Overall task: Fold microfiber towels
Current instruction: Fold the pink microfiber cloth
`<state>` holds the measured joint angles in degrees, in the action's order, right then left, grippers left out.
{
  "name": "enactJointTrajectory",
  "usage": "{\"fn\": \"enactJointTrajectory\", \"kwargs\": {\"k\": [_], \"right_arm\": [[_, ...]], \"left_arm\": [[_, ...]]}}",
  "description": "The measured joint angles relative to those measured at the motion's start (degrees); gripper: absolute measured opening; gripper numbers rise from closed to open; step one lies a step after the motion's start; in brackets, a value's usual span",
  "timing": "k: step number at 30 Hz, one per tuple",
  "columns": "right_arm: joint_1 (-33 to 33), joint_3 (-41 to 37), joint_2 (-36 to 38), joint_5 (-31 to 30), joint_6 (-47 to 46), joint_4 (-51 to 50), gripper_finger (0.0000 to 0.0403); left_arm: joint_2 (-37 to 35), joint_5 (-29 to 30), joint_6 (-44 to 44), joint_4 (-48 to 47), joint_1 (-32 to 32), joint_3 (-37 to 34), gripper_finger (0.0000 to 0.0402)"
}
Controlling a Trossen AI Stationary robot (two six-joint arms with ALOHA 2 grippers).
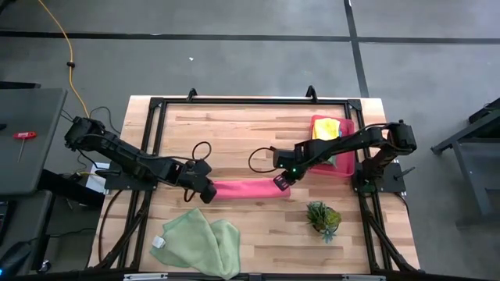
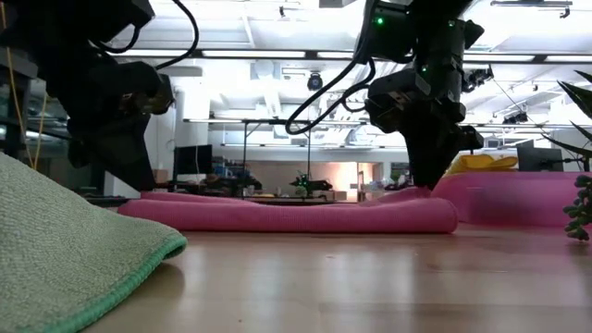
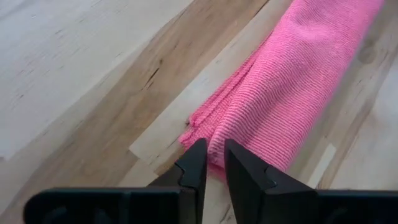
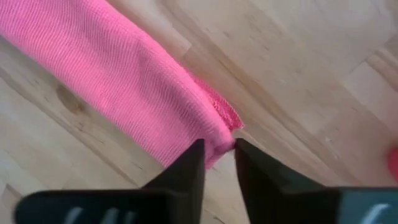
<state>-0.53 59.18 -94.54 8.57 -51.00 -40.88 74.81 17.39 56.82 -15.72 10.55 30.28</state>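
The hot pink towel (image 1: 244, 190) lies on the table as a long narrow folded strip, running left to right; it also shows in the low view (image 2: 296, 215). My left gripper (image 1: 207, 191) is shut on its left end and my right gripper (image 1: 281, 183) on its right end. One pale green towel lies crumpled near the table's near edge. A yellow towel (image 1: 328, 126) lies in the pink tray (image 1: 344, 165). The teal towel shows partly beside it. My left gripper (image 3: 214, 165) pinches the strip's left end (image 3: 214, 140) between its two fingers, at the folded layers' corner. The fingers slant down from the table's left, along the strip. The strip lies on the table. My right gripper (image 4: 219, 158) pinches the strip's right end (image 4: 214, 134) between its two fingers, beside the frayed corner. The fingers slant down from the table's right, along the strip. The strip lies on the table.
A small spiky green plant (image 1: 323, 217) stands near the front right, close to my right gripper. The pink tray is at the right, behind the right arm. Bare wood shows at the table's far left (image 1: 219, 129).
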Motion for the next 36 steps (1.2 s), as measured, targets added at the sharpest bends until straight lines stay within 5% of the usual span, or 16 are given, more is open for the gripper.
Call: {"fn": "enactJointTrajectory", "kwargs": {"k": [9, 17, 28, 36], "right_arm": [[1.2, 0.0, 0.2, -3.8, 2.3, -0.7, 0.017], [4.0, 0.0, 4.9, -4.7, 8.0, -2.0, 0.019], [1.4, -0.4, 7.5, -4.0, 12.4, -3.1, 0.0191], [-1.8, -10.4, 8.3, 1.4, -2.8, 7.6, 0.0191]], "left_arm": [[-1.0, 0.5, -0.9, -6.3, -1.3, 0.0, 0.011], [-10.8, -1.4, -4.6, -10.4, -5.1, 0.0, 0.0165], [-21.4, -4.3, -0.3, 14.7, -1.9, -9.4, 0.0192], [-21.6, 3.1, 4.5, 26.0, 4.0, -16.8, 0.0194]]}}
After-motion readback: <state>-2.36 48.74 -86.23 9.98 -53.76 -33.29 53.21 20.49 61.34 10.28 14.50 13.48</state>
